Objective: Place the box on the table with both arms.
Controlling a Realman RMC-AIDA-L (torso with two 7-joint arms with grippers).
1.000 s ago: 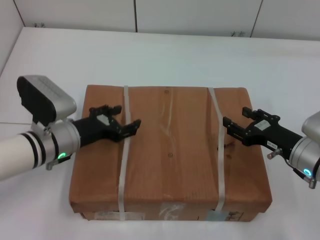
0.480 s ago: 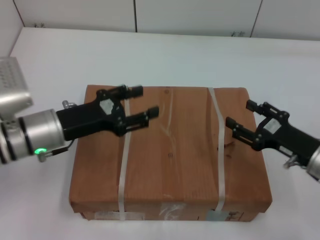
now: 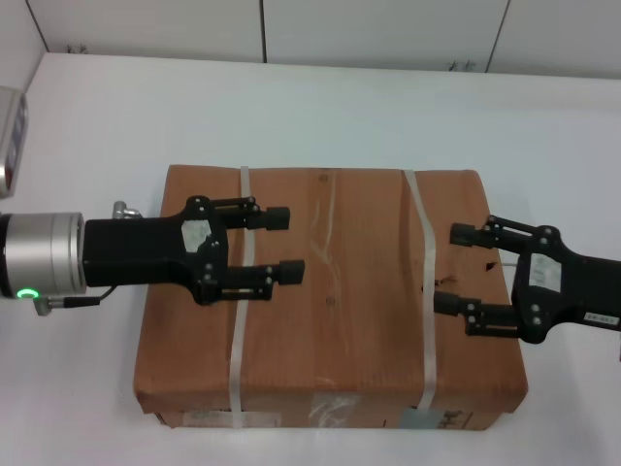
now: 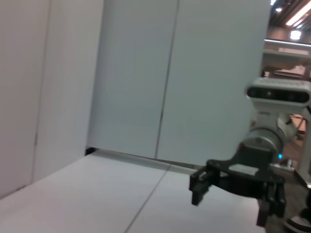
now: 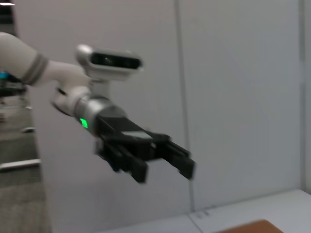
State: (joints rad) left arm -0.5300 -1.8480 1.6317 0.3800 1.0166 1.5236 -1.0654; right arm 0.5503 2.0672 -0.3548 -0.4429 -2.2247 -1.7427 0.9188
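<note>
The box (image 3: 330, 301), brown cardboard with two white straps and labels on its near side, lies flat on the white table (image 3: 291, 107). My left gripper (image 3: 288, 245) is open and empty, hovering over the box top across the left strap, fingers pointing right. My right gripper (image 3: 448, 269) is open and empty, hovering over the box's right part beside the right strap, fingers pointing left. Neither touches the box. The left wrist view shows the right gripper (image 4: 233, 180) over the table (image 4: 87, 194). The right wrist view shows the left gripper (image 5: 150, 155) and one corner of the box (image 5: 250, 227).
White wall panels (image 3: 378, 29) stand behind the table's far edge. A wall (image 3: 15, 78) borders the table on the left. Bare table surface lies beyond the box and on both sides of it.
Both grippers have risen toward the camera and turned level, facing each other over the box top. The left one moved right, the right one slightly nearer. The box has not moved.
</note>
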